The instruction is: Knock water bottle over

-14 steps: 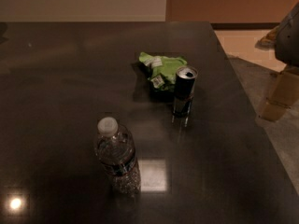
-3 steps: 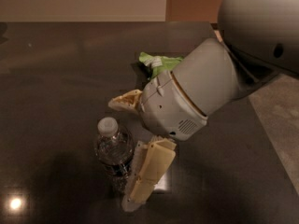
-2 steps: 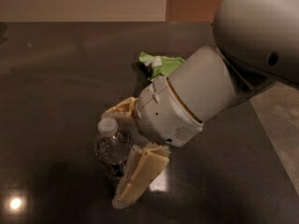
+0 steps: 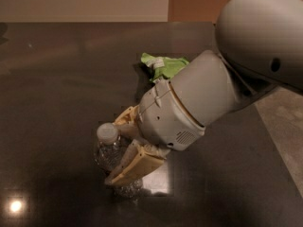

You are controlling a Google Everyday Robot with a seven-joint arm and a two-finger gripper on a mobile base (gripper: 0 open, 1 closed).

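The water bottle (image 4: 105,148) stands roughly upright on the dark worktop (image 4: 61,79), toward its near edge and left of centre. Its white cap shows clear above the ribbed, see-through body. The pincer (image 4: 116,151) is down at the bottle with its two tan fingers (image 4: 135,167) closing around it. One finger slants across the front of the bottle's lower half, and the other sits just behind and to the right of the cap. Whether either finger actually touches the plastic cannot be told from this view.

The bottle looks small and light, and its walls are thin, so they would probably give a little under pressure instead of cracking. It seems to hold water, which would put the weight low. The glossy worktop is likely slippery, so a push near the base would probably slide the bottle along without tipping it. The better place to press is high up, at the shoulder or just under the cap, pushing sideways to the left, where the worktop is open. No firm grip is needed; a sweep of one finger should be enough. Once down, the round body may roll.

A crumpled green bag (image 4: 163,65) lies farther back, well apart from the bottle and partly hidden by the arm.
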